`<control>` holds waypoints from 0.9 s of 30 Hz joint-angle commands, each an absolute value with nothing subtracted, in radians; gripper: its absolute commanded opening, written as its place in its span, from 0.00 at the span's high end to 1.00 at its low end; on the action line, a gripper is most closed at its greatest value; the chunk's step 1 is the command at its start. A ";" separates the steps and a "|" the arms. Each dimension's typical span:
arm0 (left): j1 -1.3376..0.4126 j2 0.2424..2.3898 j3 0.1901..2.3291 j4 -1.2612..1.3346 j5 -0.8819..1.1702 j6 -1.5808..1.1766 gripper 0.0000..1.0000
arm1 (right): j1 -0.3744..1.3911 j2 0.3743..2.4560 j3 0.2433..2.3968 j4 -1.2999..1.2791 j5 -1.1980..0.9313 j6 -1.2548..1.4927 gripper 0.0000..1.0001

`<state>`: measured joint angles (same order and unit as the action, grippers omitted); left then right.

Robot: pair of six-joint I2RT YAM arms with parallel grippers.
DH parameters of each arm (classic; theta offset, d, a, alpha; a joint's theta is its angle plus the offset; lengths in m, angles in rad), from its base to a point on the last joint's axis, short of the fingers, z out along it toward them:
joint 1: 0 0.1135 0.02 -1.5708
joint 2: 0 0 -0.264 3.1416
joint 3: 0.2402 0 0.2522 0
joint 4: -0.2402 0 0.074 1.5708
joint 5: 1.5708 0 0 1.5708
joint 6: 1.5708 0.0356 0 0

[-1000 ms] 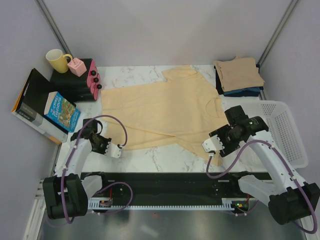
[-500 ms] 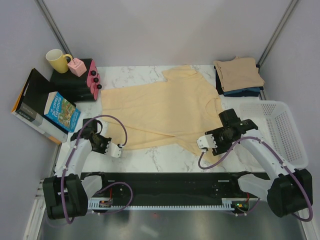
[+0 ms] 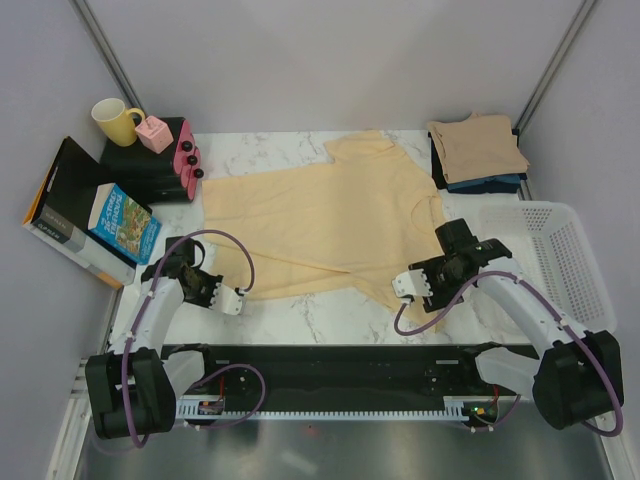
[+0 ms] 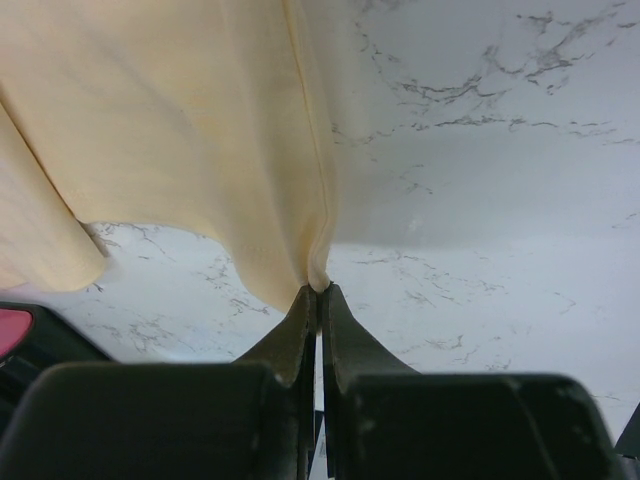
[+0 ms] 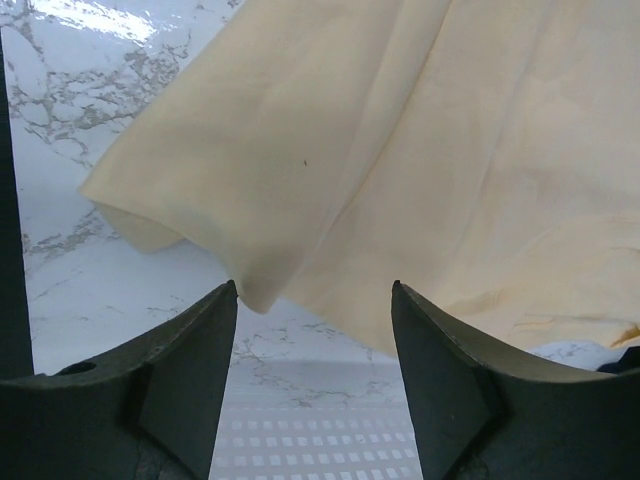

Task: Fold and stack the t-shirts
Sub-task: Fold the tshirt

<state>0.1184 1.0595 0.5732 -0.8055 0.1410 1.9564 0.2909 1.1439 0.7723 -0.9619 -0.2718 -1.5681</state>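
Cream t-shirt (image 3: 320, 215) hem in pinching left jaws, another edge just beyond wide-spread right jaws

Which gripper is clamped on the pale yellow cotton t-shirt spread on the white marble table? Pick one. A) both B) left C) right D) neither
B: the left gripper pinches the edge of the pale yellow cotton t-shirt, while the right gripper stands open over it.

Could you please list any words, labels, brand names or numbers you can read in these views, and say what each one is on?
Blue box: printed lettering on its cover, too small and blurred to read.
Black box beside it: small print along its pale edge, unreadable.
No other text shows.
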 commanded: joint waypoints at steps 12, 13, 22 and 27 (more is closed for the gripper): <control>0.118 1.031 0.597 -0.798 0.161 1.970 0.98 | 0.296 1.201 0.739 -0.868 -0.235 -1.516 0.90; 0.118 1.028 0.595 -0.798 0.161 1.970 0.98 | 0.296 1.197 0.756 -0.870 -0.226 -1.511 0.97; 0.118 0.948 0.637 -0.885 0.225 1.940 0.98 | 0.296 1.063 0.974 -1.052 -0.169 -1.552 1.00; 0.120 0.878 0.647 -0.954 0.255 1.962 0.98 | 0.298 1.011 1.038 -1.141 -0.144 -1.578 1.00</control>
<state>0.1181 0.9314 0.6056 -0.8711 0.1974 1.9549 0.2920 1.0473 0.9821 -1.0298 -0.1734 -1.5433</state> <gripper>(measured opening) 0.031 0.010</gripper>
